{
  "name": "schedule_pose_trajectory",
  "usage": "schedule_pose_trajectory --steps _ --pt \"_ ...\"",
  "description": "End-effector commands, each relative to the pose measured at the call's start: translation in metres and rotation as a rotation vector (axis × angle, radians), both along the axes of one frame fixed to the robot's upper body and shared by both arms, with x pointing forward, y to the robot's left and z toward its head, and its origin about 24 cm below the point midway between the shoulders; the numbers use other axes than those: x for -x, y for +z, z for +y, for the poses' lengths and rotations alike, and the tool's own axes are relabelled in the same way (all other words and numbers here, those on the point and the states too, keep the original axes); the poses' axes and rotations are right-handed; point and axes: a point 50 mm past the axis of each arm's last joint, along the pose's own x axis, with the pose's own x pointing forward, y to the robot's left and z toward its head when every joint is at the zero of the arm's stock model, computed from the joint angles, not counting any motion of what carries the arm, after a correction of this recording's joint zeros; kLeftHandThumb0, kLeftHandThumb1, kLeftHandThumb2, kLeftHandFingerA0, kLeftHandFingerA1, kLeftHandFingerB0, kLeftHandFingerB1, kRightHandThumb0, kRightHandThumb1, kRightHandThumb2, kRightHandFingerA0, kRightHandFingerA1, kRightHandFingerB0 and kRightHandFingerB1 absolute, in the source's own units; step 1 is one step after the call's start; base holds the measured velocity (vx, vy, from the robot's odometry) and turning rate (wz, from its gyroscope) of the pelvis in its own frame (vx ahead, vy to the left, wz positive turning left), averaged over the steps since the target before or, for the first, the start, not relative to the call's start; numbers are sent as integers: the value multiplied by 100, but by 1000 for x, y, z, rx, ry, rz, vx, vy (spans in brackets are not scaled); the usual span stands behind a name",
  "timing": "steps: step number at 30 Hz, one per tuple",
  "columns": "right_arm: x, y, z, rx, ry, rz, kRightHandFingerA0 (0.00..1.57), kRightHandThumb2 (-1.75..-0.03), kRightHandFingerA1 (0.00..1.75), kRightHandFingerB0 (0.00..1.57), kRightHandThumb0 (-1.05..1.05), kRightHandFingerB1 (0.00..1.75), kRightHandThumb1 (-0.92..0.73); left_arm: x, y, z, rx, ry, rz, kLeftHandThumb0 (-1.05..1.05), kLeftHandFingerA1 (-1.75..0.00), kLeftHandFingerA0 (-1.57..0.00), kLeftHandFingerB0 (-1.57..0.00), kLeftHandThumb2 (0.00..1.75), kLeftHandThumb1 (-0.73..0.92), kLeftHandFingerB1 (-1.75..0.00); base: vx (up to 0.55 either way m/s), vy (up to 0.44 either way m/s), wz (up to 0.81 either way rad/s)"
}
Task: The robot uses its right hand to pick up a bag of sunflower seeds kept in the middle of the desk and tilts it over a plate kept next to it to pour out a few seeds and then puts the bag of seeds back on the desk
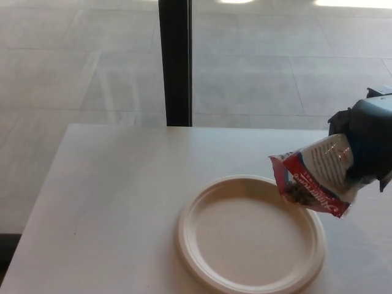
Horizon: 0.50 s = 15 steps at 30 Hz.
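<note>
My right hand (366,144) comes in from the right edge, shut on the bag of sunflower seeds (313,176). The bag is white and red, held in the air and tilted, its free end pointing left and down over the right rim of the plate. A dark patch shows on the bag's front. The cream plate (250,234) lies on the white desk (116,202) at the front middle; I see no seeds on it. My left hand does not show.
A black vertical post (176,61) stands behind the desk's far edge, with grey tiled floor (73,67) beyond. The desk's left edge runs diagonally at the picture's left.
</note>
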Motion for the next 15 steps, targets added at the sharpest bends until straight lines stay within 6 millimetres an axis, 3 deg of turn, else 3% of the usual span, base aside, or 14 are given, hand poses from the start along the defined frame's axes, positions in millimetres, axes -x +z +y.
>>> schedule_pose_trajectory --steps 1,2,3,4,5,8,9,10,11,13,15 --pt "0 22 8 85 8 -39 78 -73 152 68 -38 79 -75 0 6 9 -22 6 15 -89 -60 -48 -40 65 81 -38 0 0 0" --pt "-1 23 9 95 13 -38 78 -73 152 68 -38 79 -75 0 6 9 -19 7 12 -89 -60 -48 -40 65 81 -38 0 0 0" --pt "-1 24 14 106 31 -40 83 -73 158 74 -39 82 -75 -1 7 10 -13 25 3 -93 -67 -47 -36 107 67 -49 0 0 0" --pt "-1 25 14 108 33 -40 83 -73 158 74 -39 82 -75 -1 7 10 -12 28 2 -93 -67 -47 -36 107 67 -49 0 0 0" --pt "0 25 19 109 58 -53 86 -72 165 74 -38 94 -73 -1 7 10 -29 -6 22 -93 -68 -48 -35 110 69 -49 0 0 0" --pt "1 26 23 120 71 -64 85 -74 163 74 -38 88 -70 -2 8 11 -30 -3 15 -93 -65 -47 -36 109 68 -49 0 0 0" --pt "1 27 24 122 76 -65 87 -72 170 77 -39 99 -71 -2 8 10 -32 -8 14 -88 -58 -49 -41 65 83 -38 0 0 0" --pt "2 27 26 134 93 -77 89 -77 175 75 -38 112 -69 -3 8 10 -29 -13 10 -88 -58 -44 -40 65 83 -38 0 0 0" --pt "2 27 28 147 107 -91 89 -77 175 75 -38 112 -69 -3 8 10 -21 -9 5 -88 -58 -44 -40 65 83 -38 0 0 0" --pt "3 27 30 174 125 -114 90 -79 175 72 -38 145 -67 -2 8 10 -28 -21 20 -90 -55 -43 -39 66 84 -37 0 0 0" --pt "3 27 30 191 124 -117 90 -78 175 72 -38 144 -69 -3 7 10 -26 7 11 -91 -56 -44 -39 66 82 -36 0 0 0"
